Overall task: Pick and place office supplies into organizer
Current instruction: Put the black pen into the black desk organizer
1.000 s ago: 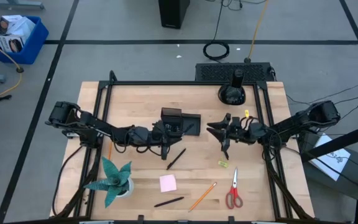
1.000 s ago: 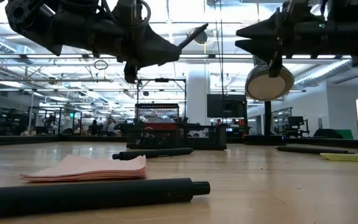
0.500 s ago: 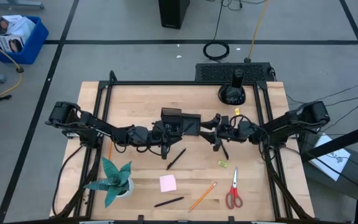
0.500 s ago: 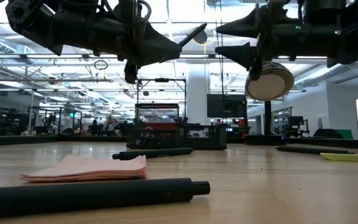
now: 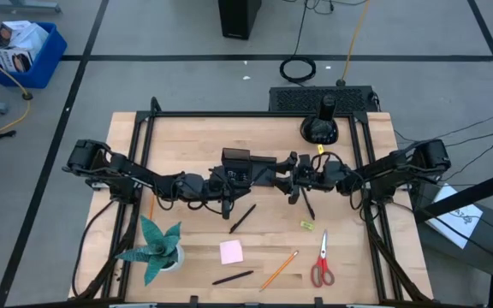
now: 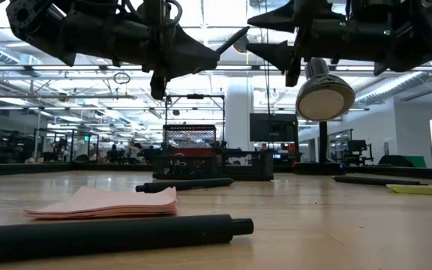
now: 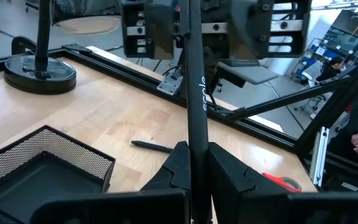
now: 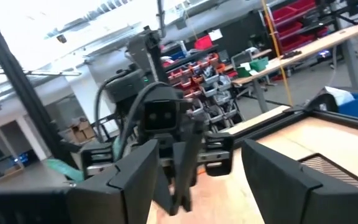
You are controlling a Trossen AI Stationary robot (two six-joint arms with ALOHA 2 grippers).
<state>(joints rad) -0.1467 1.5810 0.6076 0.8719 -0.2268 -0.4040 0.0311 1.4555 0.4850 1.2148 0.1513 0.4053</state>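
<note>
My left gripper hovers above the black mesh organizer, shut on a black pen. The pen sticks out past the fingers toward my right gripper, which is open and faces it at the same height. In the low view the right gripper's fingers stand above and below the pen's free end without visibly touching it. The right wrist view looks between its spread fingers at the left gripper holding the pen. Pens, a pencil, scissors and a pink pad lie on the table. My left gripper pinches the black pen between its two fingers, at the pen's lower shaft. The pen runs along the fingers and out past their tips. It is lifted clear of the table and slants slightly upward toward the table's right side.
On the near half lie a black pen, a second black pen, an orange pencil, red scissors, a pink pad and a yellow piece. The teal plant stands near left; a round black domed object stands far right.
My right gripper has moved toward the table's left, up to the left gripper and its pen, rising a little, its fingers spreading wider. The left arm and the pen have kept still.
</note>
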